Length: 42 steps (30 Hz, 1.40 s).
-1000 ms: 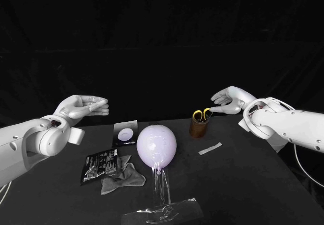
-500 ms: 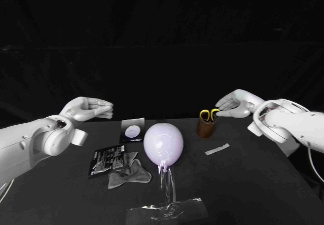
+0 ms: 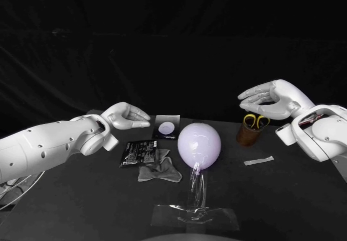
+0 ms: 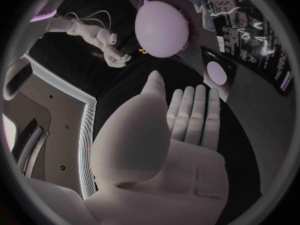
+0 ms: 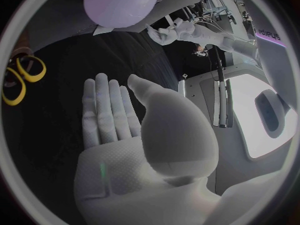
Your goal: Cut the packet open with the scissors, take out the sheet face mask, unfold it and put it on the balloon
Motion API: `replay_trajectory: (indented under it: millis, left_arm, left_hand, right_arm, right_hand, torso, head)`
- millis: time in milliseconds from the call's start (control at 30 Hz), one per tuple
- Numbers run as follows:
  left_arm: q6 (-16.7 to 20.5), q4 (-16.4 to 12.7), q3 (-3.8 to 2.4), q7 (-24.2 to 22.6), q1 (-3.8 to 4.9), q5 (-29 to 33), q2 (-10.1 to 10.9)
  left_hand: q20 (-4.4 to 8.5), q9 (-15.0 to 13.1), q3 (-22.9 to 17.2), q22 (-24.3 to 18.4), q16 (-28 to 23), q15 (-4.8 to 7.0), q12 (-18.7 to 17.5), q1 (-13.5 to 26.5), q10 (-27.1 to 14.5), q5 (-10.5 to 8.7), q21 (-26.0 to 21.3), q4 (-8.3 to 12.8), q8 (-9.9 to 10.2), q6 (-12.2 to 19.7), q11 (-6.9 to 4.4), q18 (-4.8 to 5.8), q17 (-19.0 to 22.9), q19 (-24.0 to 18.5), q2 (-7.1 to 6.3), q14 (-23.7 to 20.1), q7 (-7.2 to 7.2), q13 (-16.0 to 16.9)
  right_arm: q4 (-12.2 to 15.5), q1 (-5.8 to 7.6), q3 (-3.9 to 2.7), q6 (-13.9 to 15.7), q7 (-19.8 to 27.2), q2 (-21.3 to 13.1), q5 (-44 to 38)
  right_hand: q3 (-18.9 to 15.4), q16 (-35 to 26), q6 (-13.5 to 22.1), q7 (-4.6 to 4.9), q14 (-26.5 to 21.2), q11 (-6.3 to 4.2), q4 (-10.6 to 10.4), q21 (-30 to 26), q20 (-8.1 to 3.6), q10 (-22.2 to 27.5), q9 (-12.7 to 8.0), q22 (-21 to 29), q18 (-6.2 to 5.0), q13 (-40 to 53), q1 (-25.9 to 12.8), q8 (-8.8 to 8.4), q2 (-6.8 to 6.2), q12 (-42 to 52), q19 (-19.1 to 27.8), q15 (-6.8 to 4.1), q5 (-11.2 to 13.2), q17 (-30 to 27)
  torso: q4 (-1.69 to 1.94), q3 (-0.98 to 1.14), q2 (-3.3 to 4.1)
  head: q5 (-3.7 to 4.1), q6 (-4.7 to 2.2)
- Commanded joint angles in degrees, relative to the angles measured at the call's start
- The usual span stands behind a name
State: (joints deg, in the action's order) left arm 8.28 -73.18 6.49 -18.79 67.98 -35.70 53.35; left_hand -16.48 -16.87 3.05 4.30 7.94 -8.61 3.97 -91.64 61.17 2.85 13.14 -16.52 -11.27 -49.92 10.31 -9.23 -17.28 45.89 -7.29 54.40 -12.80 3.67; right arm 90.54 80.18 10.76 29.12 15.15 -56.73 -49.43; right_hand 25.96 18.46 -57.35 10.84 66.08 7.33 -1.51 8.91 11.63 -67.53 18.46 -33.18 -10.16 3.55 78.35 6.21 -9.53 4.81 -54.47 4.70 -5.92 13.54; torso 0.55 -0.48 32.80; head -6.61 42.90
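The pale violet balloon (image 3: 199, 145) stands on a clear stand (image 3: 195, 217) mid-table; it also shows as the balloon (image 4: 162, 27) and the balloon (image 5: 122, 2). To its left lie the black packet (image 3: 141, 153) and a crumpled grey sheet mask (image 3: 160, 172). Yellow-handled scissors (image 3: 254, 121) stand in a brown cup (image 3: 249, 136). My left hand (image 3: 127, 115) hovers above the table behind the packet, fingers half bent, holding nothing. My right hand (image 3: 271, 100) hangs just above the scissors, loosely curved and empty.
A small black card with a white disc (image 3: 168, 128) stands behind the balloon. A cut-off strip (image 3: 258, 161) lies right of the balloon, in front of the cup. Bare tabletop (image 3: 87, 201) lies at the front left.
The whole picture has shifted as the camera moved. My right hand has lifted a little away from the scissor handles. The things on the table lie as before.
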Motion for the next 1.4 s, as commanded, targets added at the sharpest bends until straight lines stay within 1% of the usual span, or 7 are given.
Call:
replay_trajectory:
  millis: [33, 333, 433, 533, 667, 967, 1400]
  left_arm:
    - [3.7, -0.3, -0.02, 1.5, -0.96, -13.9, 0.1]
    - [8.0, -0.1, 0.01, 4.0, -2.76, -26.4, -0.4]
    - [8.2, -0.2, 0.01, 6.4, -3.01, -30.7, -0.8]
    - [7.7, -0.1, 0.01, 8.7, -3.18, -34.0, -1.1]
    - [5.7, 0.1, 0.01, 11.5, -3.32, -37.0, -1.6]
    - [1.6, 1.0, 0.01, 15.6, -3.73, -41.2, -2.8]
    - [0.2, 2.6, 0.01, 17.0, -4.24, -43.2, -4.2]
  left_hand:
    - [-0.14, 0.2, 1.3, -0.3, -1.0, -0.59, -0.4, 0.7, -1.7, -0.09, -0.9, -0.1, 0.7, 1.3, 0.35, 0.5, 0.4, -1.4, -0.94, -2.1, -0.42, 0.0]
    - [-0.18, 0.5, 3.6, -0.4, -2.6, -1.88, -0.4, 1.3, -5.3, -0.05, -2.2, -0.3, 1.3, 3.2, 1.42, 2.08, 1.4, -3.9, -3.02, -6.1, -0.2, -0.1]
    - [-0.22, 0.9, 6.2, -0.7, -3.9, -2.95, -0.5, 1.9, -8.1, 0.02, -3.8, -0.6, 2.2, 5.4, 2.52, 3.68, 2.2, -7.3, -6.47, -9.1, -0.11, -0.1]
    - [-0.14, 1.2, 7.1, -0.9, -4.3, -3.24, -0.4, 1.9, -10.0, 0.05, -5.0, -0.7, 2.8, 7.2, 2.49, 4.3, 2.7, -10.6, -7.46, -10.8, -0.51, -0.1]
    - [-0.08, 2.6, 8.6, -1.4, -4.9, -3.43, -0.6, 2.5, -13.4, 0.12, -7.2, -0.7, 4.1, 11.9, 2.44, 4.99, 5.1, -17.6, -9.05, -18.5, 0.81, -0.2]
    - [-0.03, 3.1, 9.2, -1.6, -5.3, -2.75, -0.3, 2.6, -16.7, 0.1, -8.5, -0.8, 4.4, 14.3, 1.52, 5.34, 7.6, -21.1, -9.8, -26.7, -0.25, 0.0]
    - [0.21, 2.8, 8.5, -1.0, -4.1, -2.91, 0.3, 1.3, -16.4, 0.12, -7.5, -0.7, 4.0, 14.1, 1.74, 4.41, 6.3, -17.9, -9.16, -22.4, -0.85, 0.2]
  right_arm:
    - [1.2, 0.22, -0.07, 2.1, 2.4, 0.9, -5.3]
    - [1.8, 0.32, -0.11, -1.1, -0.9, 4.0, -14.7]
    - [1.9, 0.21, -0.11, -3.3, -2.5, 5.3, -17.1]
    - [2.0, 0.1, -0.11, -4.8, -3.6, 6.2, -18.5]
    - [2.3, -0.04, -0.11, -6.0, -4.7, 7.1, -19.4]
    - [2.6, -0.25, -0.11, -6.8, -5.8, 7.6, -20.1]
    - [2.9, -0.5, -0.1, -7.2, -6.5, 7.4, -20.1]
  right_hand:
    - [0.7, 0.7, -0.5, -0.04, 2.0, -0.11, -0.2, 1.0, -0.56, -0.6, 0.0, -0.5, -0.4, 0.0, -0.7, -0.08, -0.61, -0.5, -1.4, -0.56, 0.6, 0.7]
    - [1.0, 9.0, -1.0, -0.56, 13.8, -1.17, -0.9, 7.7, -3.61, -1.0, 0.0, -4.4, -0.36, 0.1, -2.3, -0.39, -1.81, -1.1, -9.0, -3.18, 2.4, 6.2]
    - [0.9, 17.0, -0.8, -0.72, 20.0, -1.38, -1.2, 12.3, -5.0, -0.3, -0.1, -7.4, -0.28, 0.1, -2.8, -0.77, -1.99, -1.2, -13.5, -3.84, 2.3, 10.7]
    - [0.4, 39.2, -0.3, -0.55, 17.8, -1.09, -1.5, 23.8, -5.21, 0.7, -0.2, -17.4, 1.17, 0.2, -3.2, -1.54, -2.73, -1.0, -15.5, -3.28, 2.9, 28.2]
    - [0.6, 48.3, 0.0, -0.17, 19.1, -0.8, -1.7, 33.9, -5.14, 1.1, -0.2, -25.5, 2.05, 0.1, -3.1, -1.88, -2.24, -1.1, -17.5, -3.08, 2.4, 37.5]
    - [0.5, 50.8, 0.3, 0.06, 18.7, -0.6, -1.9, 36.7, -4.87, 1.5, -0.2, -28.2, 2.24, 0.1, -3.2, -2.07, -2.23, -1.1, -17.3, -2.84, 2.4, 39.6]
    - [0.4, 51.5, 0.3, 0.09, 18.6, -0.55, -2.0, 37.3, -4.77, 1.6, -0.2, -28.8, 2.24, 0.1, -3.3, -2.08, -2.15, -1.1, -17.1, -2.77, 2.5, 40.0]
  torso:
    - [0.31, -0.21, 0.0]
    - [0.75, -0.46, 0.12]
    - [0.64, -0.38, 0.13]
    - [0.53, -0.31, 0.08]
    - [0.44, -0.29, 0.06]
    - [0.47, -0.28, 0.06]
    - [0.5, -0.23, 0.01]
  head:
    - [-1.57, 0.7]
    - [-2.82, 1.29]
    - [-3.39, 1.42]
    - [-3.78, 1.66]
    - [-4.06, 1.81]
    - [-4.13, 2.02]
    - [-3.83, 2.23]
